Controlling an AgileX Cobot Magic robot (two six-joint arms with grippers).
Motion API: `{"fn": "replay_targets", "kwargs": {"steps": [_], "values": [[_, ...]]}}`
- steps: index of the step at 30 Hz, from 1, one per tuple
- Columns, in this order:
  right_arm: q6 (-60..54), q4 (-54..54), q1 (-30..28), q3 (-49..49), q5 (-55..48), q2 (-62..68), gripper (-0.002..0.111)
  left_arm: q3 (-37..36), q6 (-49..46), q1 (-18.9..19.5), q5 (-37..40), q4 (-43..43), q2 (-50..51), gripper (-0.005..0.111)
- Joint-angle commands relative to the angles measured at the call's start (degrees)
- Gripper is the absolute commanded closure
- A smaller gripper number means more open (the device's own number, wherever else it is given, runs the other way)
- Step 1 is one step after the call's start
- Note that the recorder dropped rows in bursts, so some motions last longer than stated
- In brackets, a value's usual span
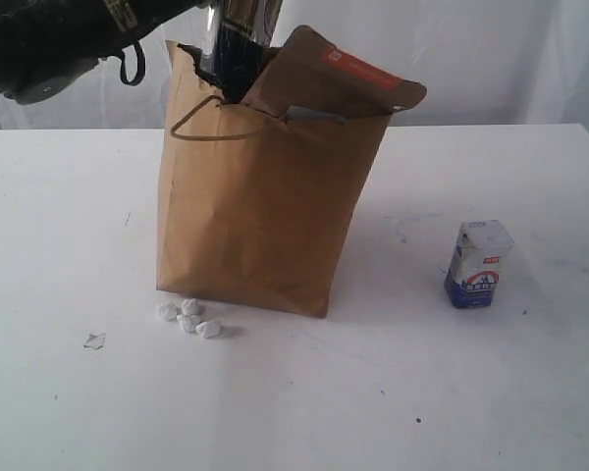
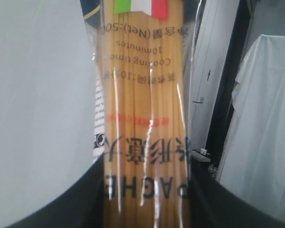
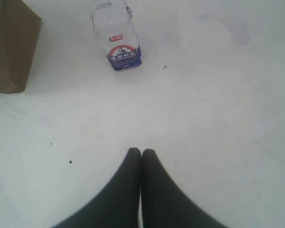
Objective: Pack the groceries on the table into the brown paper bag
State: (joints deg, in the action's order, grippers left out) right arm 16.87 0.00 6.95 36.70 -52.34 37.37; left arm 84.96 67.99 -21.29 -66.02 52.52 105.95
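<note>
The left jaws were clamped on the spaghetti packet, one on each flat side, with its printed end pointing away from the wrist. That hold kept the long packet hanging upright, probably because it could pass the narrow mouth of the paper bag only end first. In the exterior view its lower end dipped just inside the torn rim, at the rear left corner, with the left arm reaching in from above. I judged the packet to be partly in and not yet let go.

Beside it, a brown pouch with an orange label leaned out over the bag's right edge (packed, though not sunk deep).

The right jaws were pressed together and held nothing. They hung over a bare stretch of the table, and the blue-and-white carton stood upright ahead of them, apart from the bag on its right. It looked like the only grocery left outside, so that arm seemed placed to fetch it.

A few white pebbles lay against the bag's front left foot, no part of the job.
</note>
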Motion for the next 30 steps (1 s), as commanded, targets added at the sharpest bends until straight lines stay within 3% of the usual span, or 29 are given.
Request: {"fn": "replay_targets", "kwargs": {"steps": [1,9,16,19,22,24,30], "values": [[-0.36,0.0,-0.17,-0.17,-0.23,-0.24,0.108,0.93,-4.05,-0.01,-3.94,1.05,-1.37,0.107],[-1.83,0.0,-0.17,-0.17,-0.23,-0.24,0.108,0.93,-15.09,-0.01,-3.94,1.94,-1.37,0.107],[-1.83,0.0,-0.17,-0.17,-0.23,-0.24,0.108,0.93,-15.31,-0.01,-3.94,2.67,-1.37,0.107],[-1.83,0.0,-0.17,-0.17,0.1,-0.24,0.108,0.93,-15.3,-0.01,-3.94,7.74,-1.52,0.09],[-1.83,0.0,-0.17,-0.17,0.22,-0.24,0.108,0.93,-15.05,-0.01,-3.94,9.57,-1.52,0.059],[-1.83,0.0,-0.17,-0.17,0.22,-0.24,0.108,0.93,-13.32,-0.01,-3.94,9.57,-1.52,0.046],[-1.83,0.0,-0.17,-0.17,0.11,-0.24,0.108,0.93,-8.35,-0.01,-3.94,10.2,-1.52,0.042]]}}
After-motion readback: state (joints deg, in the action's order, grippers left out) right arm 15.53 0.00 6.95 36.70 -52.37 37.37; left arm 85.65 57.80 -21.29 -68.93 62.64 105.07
